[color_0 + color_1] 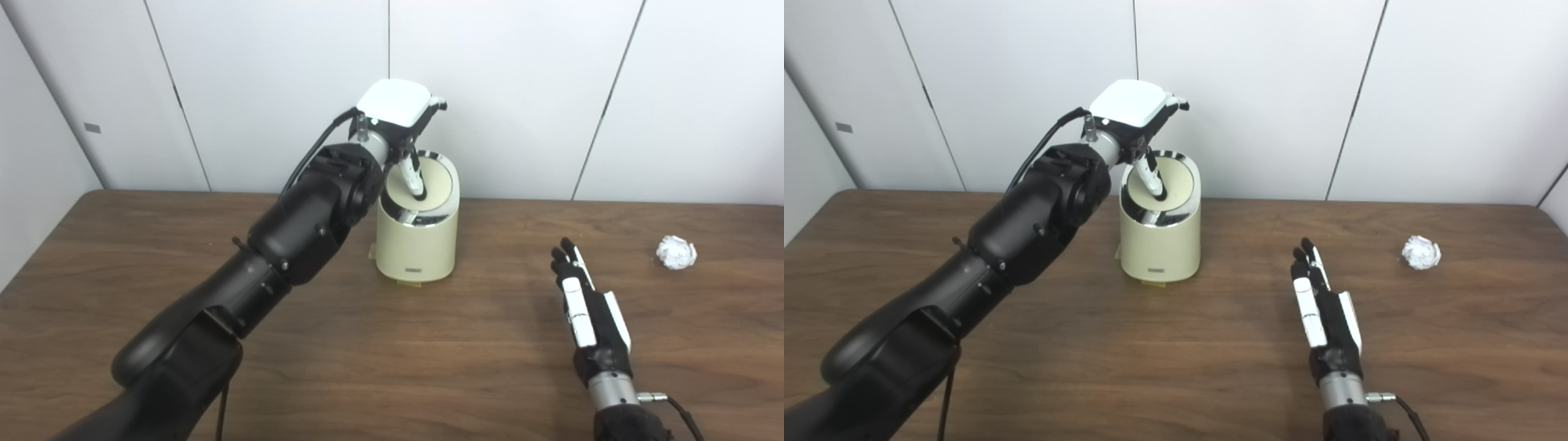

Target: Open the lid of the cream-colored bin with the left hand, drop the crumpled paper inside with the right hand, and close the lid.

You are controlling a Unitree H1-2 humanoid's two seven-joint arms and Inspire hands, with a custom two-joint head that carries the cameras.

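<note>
The cream-colored bin [417, 251] stands upright near the table's back middle, its round lid [436, 184] flat inside a shiny rim. My left hand [397, 119] hovers over the bin, one fingertip [418, 190] pressing down on the lid while the other fingers stay raised. The crumpled paper [676, 252] lies on the table at the far right. My right hand [587, 309] rests low over the table between bin and paper, open, fingers stretched forward, holding nothing.
The brown wooden table [392, 343] runs to a white panelled wall [551, 92] just behind the bin. A small yellowish tab [409, 282] pokes out under the bin's base.
</note>
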